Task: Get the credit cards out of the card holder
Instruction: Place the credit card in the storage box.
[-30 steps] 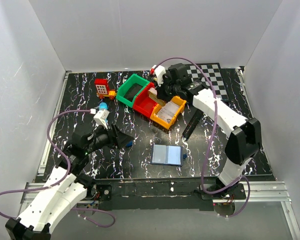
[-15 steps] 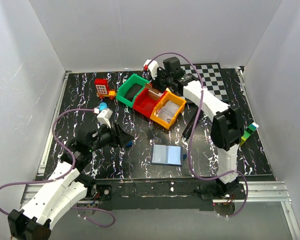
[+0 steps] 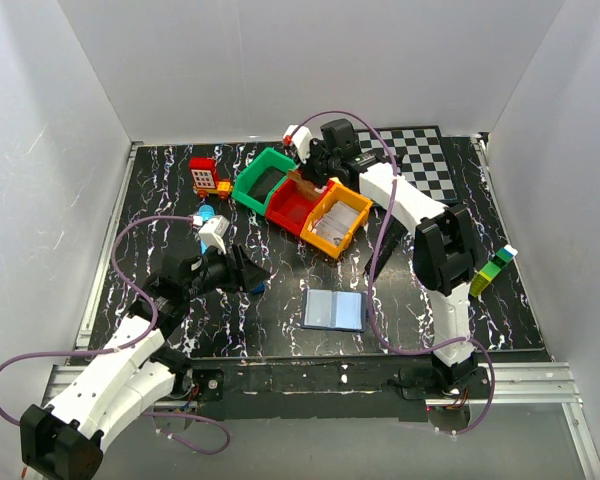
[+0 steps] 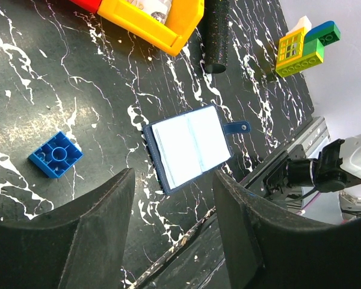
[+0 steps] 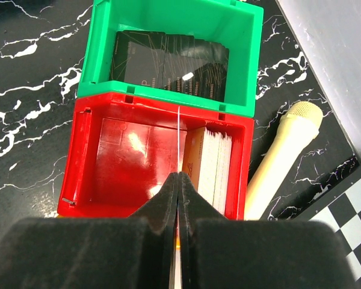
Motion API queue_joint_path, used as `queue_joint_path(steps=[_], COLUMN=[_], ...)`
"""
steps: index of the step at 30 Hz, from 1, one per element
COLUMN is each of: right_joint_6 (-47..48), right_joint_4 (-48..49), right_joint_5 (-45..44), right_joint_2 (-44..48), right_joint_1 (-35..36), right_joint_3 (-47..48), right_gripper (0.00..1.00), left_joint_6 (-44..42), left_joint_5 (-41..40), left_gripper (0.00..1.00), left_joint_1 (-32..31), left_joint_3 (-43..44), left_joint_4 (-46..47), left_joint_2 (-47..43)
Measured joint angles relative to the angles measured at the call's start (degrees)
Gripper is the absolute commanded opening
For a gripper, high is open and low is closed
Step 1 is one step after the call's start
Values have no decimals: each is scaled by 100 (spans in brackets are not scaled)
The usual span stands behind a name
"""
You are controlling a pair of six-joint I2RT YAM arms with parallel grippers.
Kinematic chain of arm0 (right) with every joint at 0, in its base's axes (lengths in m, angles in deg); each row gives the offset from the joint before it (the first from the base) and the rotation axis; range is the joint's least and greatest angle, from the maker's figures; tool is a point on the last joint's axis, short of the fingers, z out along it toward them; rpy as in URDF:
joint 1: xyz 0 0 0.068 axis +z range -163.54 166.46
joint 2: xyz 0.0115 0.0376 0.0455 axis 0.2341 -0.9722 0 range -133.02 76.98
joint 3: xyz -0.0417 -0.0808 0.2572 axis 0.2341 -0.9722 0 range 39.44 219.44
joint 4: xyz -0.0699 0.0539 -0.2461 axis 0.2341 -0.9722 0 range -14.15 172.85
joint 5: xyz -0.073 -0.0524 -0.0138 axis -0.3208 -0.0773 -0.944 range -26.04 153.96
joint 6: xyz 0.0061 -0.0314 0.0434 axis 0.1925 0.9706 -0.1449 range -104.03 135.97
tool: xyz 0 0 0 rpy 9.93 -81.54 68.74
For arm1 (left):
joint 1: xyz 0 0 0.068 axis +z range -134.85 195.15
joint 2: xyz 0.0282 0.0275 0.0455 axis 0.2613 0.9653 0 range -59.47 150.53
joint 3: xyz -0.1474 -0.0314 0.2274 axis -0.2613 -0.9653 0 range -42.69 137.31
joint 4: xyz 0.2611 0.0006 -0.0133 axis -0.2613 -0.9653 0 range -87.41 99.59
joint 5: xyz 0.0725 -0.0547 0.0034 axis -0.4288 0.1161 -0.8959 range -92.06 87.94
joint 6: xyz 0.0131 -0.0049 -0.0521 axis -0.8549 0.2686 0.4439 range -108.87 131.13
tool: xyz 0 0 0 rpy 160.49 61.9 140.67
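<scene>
Two tools seen. The right tool (image 5: 177,180) is pinched tight on a thin brown card (image 5: 178,138), edge-on over the red bin (image 5: 87,156), far centre. The left tool (image 4: 174,173) stands partly wide, empty, above the surface (image 3: 230,330). The card holder (image 4: 189,147) lies open, near centre, right of a blue block (image 4: 56,155).

The red bin (image 5: 123,159) is glossy moulded plastic, like the green bin (image 5: 168,11) touching it; worktop (image 5: 24,72) beside it smooth, marble-patterned; matt black fingers (image 5: 78,253) pinch a thin, stiff credit card (image 5: 178,138).
</scene>
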Motion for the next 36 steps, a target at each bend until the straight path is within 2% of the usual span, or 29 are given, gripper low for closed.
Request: queue_joint_path(steps=[36], right_joint_6=[39], right_joint_4=[92], right_joint_5=[-192], right_joint_2=[-619], right_joint_1=[-44], right_joint_3=[-70], right_gripper=[1], left_joint_6=[-216], left_joint_5=[-192], left_gripper=[54], left_joint_1=[0], left_joint_3=[0], left_joint_4=[-26], left_joint_2=[101])
